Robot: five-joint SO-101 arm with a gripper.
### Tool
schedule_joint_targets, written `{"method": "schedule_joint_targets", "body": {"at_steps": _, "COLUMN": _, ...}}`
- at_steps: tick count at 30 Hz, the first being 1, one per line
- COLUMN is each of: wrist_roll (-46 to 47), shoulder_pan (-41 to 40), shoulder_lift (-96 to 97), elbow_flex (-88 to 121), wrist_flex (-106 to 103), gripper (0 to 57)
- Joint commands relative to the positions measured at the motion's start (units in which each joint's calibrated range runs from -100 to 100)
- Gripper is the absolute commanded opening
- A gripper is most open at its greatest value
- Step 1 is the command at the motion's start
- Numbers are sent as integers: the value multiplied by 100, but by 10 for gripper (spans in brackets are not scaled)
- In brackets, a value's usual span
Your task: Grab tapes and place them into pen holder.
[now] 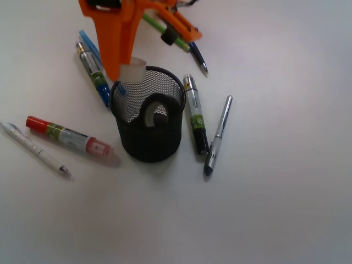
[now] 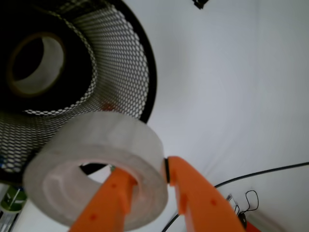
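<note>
Wrist view shows the orange gripper [image 2: 149,188] pinching the whitish clear tape [image 2: 96,166] at lower centre, just above the rim of the pen holder [image 2: 145,63] in the upper left. A dark tape [image 2: 36,63] already stands inside the holder. Front view shows pens with labels around it, but their writing is too small to read.

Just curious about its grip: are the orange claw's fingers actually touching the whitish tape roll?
Touching. The wrist view shows the gripper pinching the clear tape roll's wall, one finger inside the ring, one outside.

office desk [image 1: 286,209], pens [image 1: 217,135], mesh holder [image 1: 147,118]
</note>
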Motion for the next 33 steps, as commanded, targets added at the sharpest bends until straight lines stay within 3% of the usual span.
{"method": "schedule_joint_targets", "body": {"at_steps": 1, "wrist_roll": 20, "shoulder_pan": 47, "shoulder_lift": 88, "elbow_flex": -284, "wrist_flex": -76, "gripper": 3}}
{"method": "schedule_joint_targets", "body": {"at_steps": 16, "wrist_roll": -15, "shoulder_pan": -327, "shoulder_lift": 224, "elbow_flex": -229, "wrist_flex": -85, "gripper": 13}}
{"method": "schedule_joint_targets", "body": {"at_steps": 18, "wrist_roll": -15, "shoulder_pan": -327, "shoulder_lift": 258, "elbow_flex": -238, "wrist_flex": -67, "gripper": 67}}
{"method": "schedule_joint_targets", "body": {"at_steps": 21, "wrist_roll": -15, "shoulder_pan": -342, "shoulder_lift": 283, "elbow_flex": -229, "wrist_flex": -32, "gripper": 230}}
{"method": "schedule_joint_targets", "body": {"at_steps": 24, "wrist_roll": -254, "shoulder_pan": -335, "shoulder_lift": 266, "elbow_flex": -229, "wrist_flex": 204, "gripper": 342}}
{"method": "schedule_joint_targets", "body": {"at_steps": 33, "wrist_roll": -308, "shoulder_pan": -342, "shoulder_lift": 79, "elbow_flex": -410, "wrist_flex": 528, "gripper": 357}}
